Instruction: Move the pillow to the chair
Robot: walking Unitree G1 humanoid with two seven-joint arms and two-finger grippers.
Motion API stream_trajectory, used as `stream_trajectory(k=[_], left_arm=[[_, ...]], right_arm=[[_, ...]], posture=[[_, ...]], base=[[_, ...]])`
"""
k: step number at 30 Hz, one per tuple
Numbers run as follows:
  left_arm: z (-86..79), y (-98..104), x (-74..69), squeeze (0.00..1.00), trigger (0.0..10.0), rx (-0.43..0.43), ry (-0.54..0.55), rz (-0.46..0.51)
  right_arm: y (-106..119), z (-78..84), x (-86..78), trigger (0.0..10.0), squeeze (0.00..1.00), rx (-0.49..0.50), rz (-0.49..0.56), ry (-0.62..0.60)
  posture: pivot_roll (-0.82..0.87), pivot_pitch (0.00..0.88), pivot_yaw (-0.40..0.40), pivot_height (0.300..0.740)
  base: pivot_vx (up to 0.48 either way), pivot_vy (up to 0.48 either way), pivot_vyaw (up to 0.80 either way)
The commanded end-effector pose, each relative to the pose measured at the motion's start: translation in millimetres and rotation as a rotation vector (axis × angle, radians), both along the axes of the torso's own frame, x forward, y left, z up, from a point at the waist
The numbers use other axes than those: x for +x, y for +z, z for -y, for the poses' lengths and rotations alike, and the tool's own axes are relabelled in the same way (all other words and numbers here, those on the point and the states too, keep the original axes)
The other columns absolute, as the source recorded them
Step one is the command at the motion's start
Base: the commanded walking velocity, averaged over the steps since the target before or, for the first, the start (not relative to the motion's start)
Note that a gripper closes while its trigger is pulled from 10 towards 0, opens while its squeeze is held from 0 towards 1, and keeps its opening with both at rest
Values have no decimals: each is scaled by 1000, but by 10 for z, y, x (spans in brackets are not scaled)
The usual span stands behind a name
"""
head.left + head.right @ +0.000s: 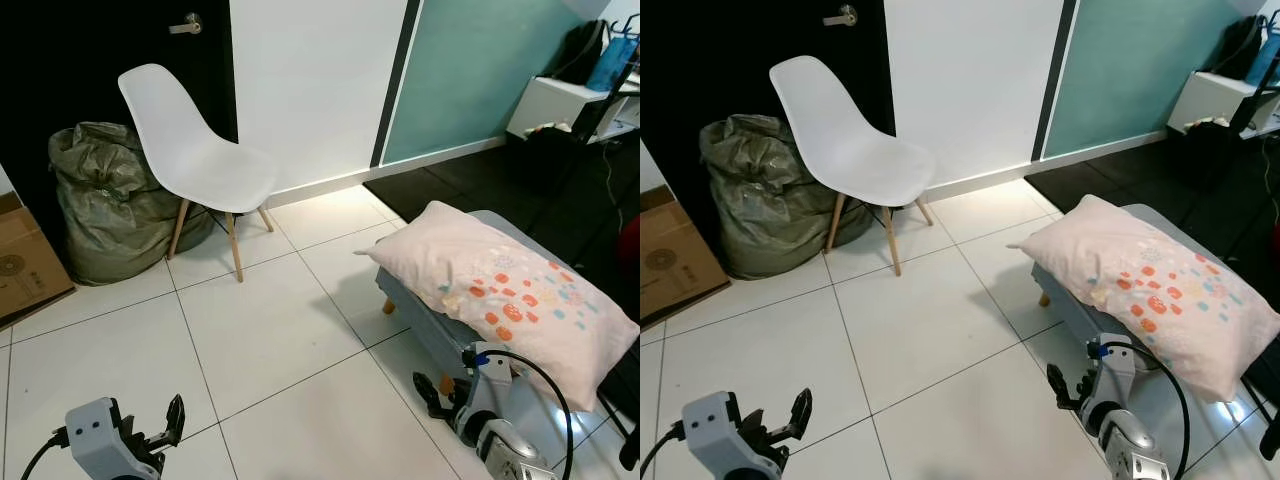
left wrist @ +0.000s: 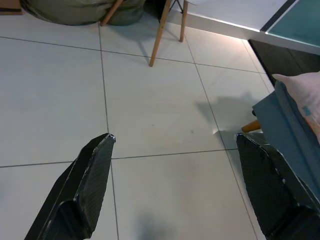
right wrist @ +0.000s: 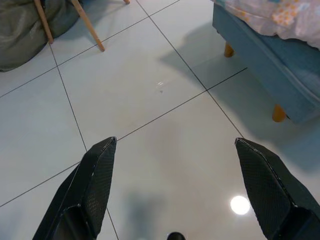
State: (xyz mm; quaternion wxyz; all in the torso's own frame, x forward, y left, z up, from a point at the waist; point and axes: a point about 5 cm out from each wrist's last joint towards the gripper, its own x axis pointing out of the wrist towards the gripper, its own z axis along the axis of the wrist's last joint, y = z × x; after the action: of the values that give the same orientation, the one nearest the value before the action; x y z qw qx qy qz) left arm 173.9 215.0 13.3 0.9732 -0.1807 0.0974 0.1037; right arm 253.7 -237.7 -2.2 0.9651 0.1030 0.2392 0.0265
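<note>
**Both tools empty, pillow not yet picked up**

The left tool [image 2: 175, 170] hangs low over the white floor tiles [image 1: 250, 330], its two black fingers [image 2: 85, 185] spread wide with only tile between them; it holds nothing and touches nothing. The right tool [image 3: 175, 175] is the same: fingers far apart, nothing in them, hanging over the floor just beside the front corner of the blue footstool [image 3: 270, 65]. In the head views both tools sit at the lower edge, the right one [image 1: 432, 390] close to the footstool and the left one [image 1: 170, 420] well apart from it.

The pillow [image 1: 500, 290], pale pink with orange and blue spots, lies across the footstool on the robot's right, one corner jutting out past the end toward the chair. The white chair [image 1: 195, 145] stands against the wall ahead and to the left, beside a bulging green sack [image 1: 100, 200] and a cardboard box [image 1: 30, 260], with open floor between it and the footstool.

As I judge it, the risks lie in the grab and the drop-off. The pillow is soft and broad, so a pinch by one tool at an edge may let it sag, drag on the floor or slip free. The chair seat is sloped and smooth, so a pillow set off-centre could slide off. The chair also looks light, and a bump from an arm could shove it into the sack.
</note>
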Motion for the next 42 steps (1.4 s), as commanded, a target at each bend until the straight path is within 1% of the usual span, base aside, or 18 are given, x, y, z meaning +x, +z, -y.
stream_trajectory(k=[1,5,10,12,17,30,36,37,41,42], left_arm=[[-4,-15,-19,0,10000,7,11,-8],[-28,6,18,0,10000,12,14,-2],[-36,3,24,0,10000,13,13,-3],[-47,7,40,0,10000,26,-11,-10],[-35,-11,26,0,10000,40,-21,-18],[-1,-7,-14,0,10000,32,-11,-15],[10,18,-44,0,10000,29,-9,-10],[13,24,-43,0,10000,30,-10,-10],[27,34,-31,0,10000,31,-11,-10],[43,39,-12,0,10000,33,-10,-18]], right_arm=[[-21,19,-18,10000,0,10,-9,-14],[-1,0,20,10000,0,10,-5,-13],[-3,-9,25,10000,0,11,-5,-14],[0,-38,36,10000,0,13,-2,-12],[-17,-36,18,10000,0,14,-5,-6],[-17,6,-17,10000,0,11,-3,-10],[1,25,-36,10000,0,10,4,-10],[6,30,-34,10000,0,10,5,-10],[19,45,-22,10000,0,8,7,-9],[34,63,-6,10000,0,6,8,-9]], posture=[[-35,0,-77,740],[-41,18,-64,740],[-42,17,-59,740],[-56,11,-45,740],[-48,0,-56,740],[-61,0,-59,740],[-72,22,-55,740],[-86,41,-50,740],[-103,46,-58,740],[-118,64,-53,740]], base=[[0,0,0],[0,0,0],[0,0,0],[0,0,0],[0,0,0],[0,0,0],[0,0,0],[0,0,0],[0,0,0],[0,0,0]])
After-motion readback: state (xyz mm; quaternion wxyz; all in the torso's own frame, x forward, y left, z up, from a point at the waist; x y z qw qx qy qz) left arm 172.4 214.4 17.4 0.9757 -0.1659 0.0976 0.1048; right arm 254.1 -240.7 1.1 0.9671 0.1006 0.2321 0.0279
